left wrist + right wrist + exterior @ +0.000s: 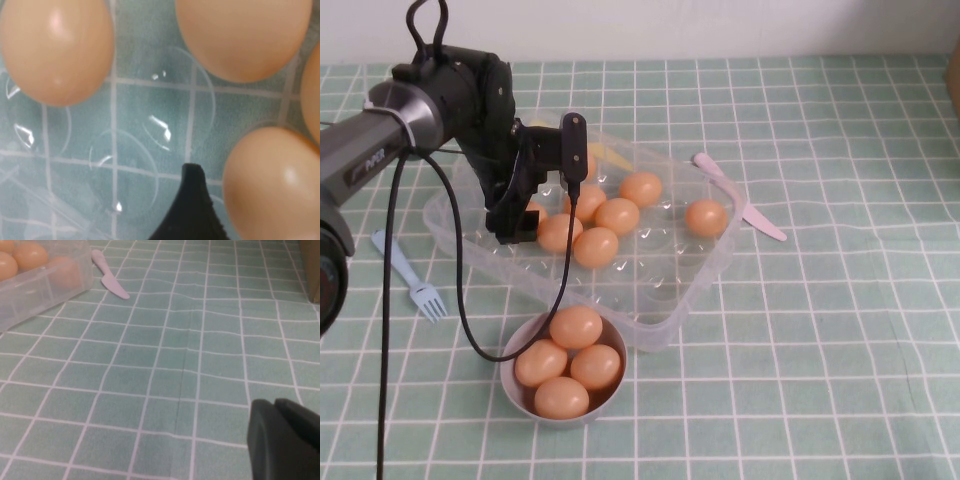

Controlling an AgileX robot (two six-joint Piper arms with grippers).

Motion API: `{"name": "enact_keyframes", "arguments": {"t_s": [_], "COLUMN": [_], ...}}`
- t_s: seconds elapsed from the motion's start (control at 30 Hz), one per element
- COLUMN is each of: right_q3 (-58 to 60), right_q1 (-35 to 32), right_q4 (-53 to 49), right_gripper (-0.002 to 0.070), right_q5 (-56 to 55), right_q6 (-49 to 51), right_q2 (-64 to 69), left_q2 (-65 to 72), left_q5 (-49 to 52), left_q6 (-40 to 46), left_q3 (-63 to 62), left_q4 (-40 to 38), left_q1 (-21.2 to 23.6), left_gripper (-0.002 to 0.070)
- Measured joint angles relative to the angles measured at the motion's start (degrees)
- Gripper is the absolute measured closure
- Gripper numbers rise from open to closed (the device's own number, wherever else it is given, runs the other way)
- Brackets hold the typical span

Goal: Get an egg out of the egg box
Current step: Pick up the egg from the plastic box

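The clear plastic egg box [705, 275] lies at the table's middle-left with several orange-tan eggs in its cups, such as one [617, 215] near the middle. My left gripper [515, 222] is down inside the box at its left end. In the left wrist view one black fingertip [192, 200] stands close beside an egg [275, 185] that fills the space between the jaws; the other finger is out of frame. The gripper [270, 205] looks open around that egg. My right gripper [287, 440] is shut and empty, held above bare cloth, outside the high view.
A small grey bowl [510, 385] in front of the box holds several eggs. A blue fork [415, 280] lies left of the box and a pink knife [740, 200] at its right. A brown object [954, 75] is at the far right edge.
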Motion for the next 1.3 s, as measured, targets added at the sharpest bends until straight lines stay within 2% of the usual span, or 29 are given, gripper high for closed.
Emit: {"name": "enact_keyframes", "arguments": {"t_s": [0.4,0.67,1.07,1.3], "right_q3": [0.0,0.0,0.0,0.0], "right_q1": [0.0,0.0,0.0,0.0], "right_q4": [0.0,0.0,0.0,0.0], "right_gripper": [0.0694,0.0694,0.0694,0.0694], "right_q5": [0.0,0.0,0.0,0.0], "right_q6": [0.0,0.0,0.0,0.0], "right_q2": [0.0,0.0,0.0,0.0], "left_q2": [0.77,0.86,0.29,-5.6], "left_q5": [0.04,0.62,0.75,1.81], "left_q6": [0.45,0.1,0.0,0.0], "left_q3": [0.0,0.0,0.0,-0.28], "left_q4": [-0.25,-0.41,-1.58,-1.36], "left_q1": [0.33,0.91,1.02,1.02], "left_gripper": [0.0182,0.0314,0.0316,0.0316]}}
